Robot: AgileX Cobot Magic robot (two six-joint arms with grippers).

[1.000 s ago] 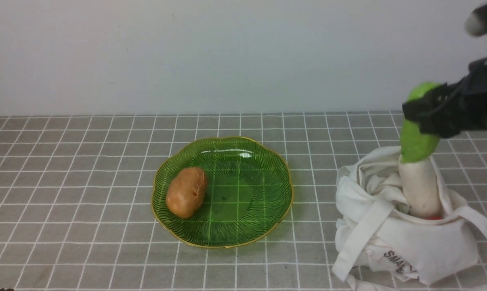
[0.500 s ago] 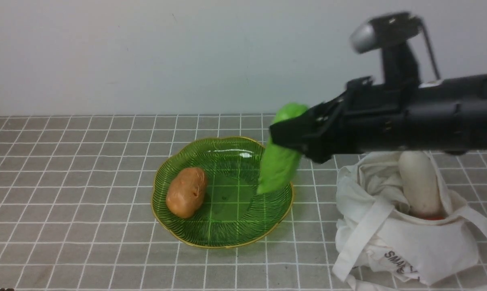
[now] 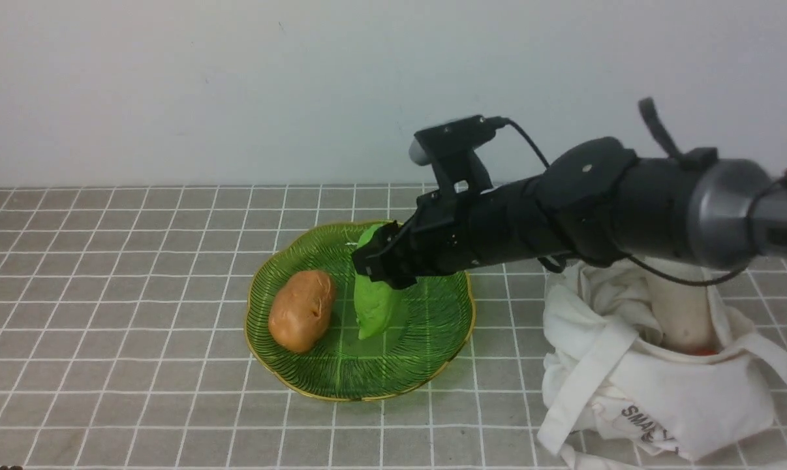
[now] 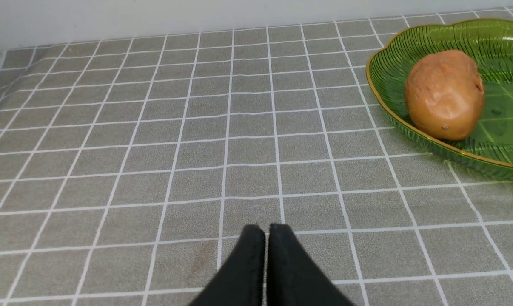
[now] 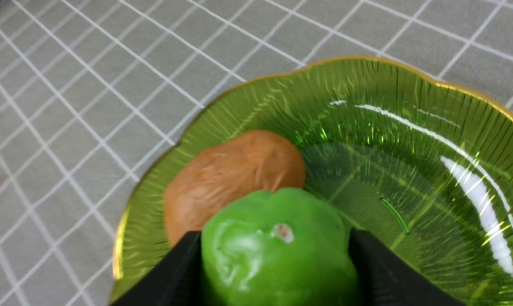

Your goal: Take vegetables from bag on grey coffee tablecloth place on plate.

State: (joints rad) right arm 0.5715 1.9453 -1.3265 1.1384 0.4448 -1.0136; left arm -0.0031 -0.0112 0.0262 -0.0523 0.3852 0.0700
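Note:
My right gripper (image 3: 382, 264) is shut on the light-green vegetable (image 3: 374, 303), holding it upright over the middle of the green plate (image 3: 432, 326), its lower tip at or just above the plate floor. In the right wrist view the green vegetable (image 5: 277, 250) sits between the black fingers (image 5: 367, 263). The brown potato (image 3: 301, 310) lies on the plate's left side. The white radish (image 3: 680, 307) stands in the white bag (image 3: 661, 385) at the right. My left gripper (image 4: 266, 231) is shut and empty over the grey tablecloth (image 4: 154, 140), left of the plate (image 4: 392, 119).
The grid tablecloth (image 3: 106, 294) covers the whole table up to a pale wall (image 3: 237, 85) at the back. The right arm (image 3: 628, 202) stretches across above the bag. A bag strap (image 3: 583, 385) hangs down at the bag's front left.
My right gripper has carried the green vegetable leftward from above the bag to over the plate and lowered it beside the potato. The radish stays in the bag.

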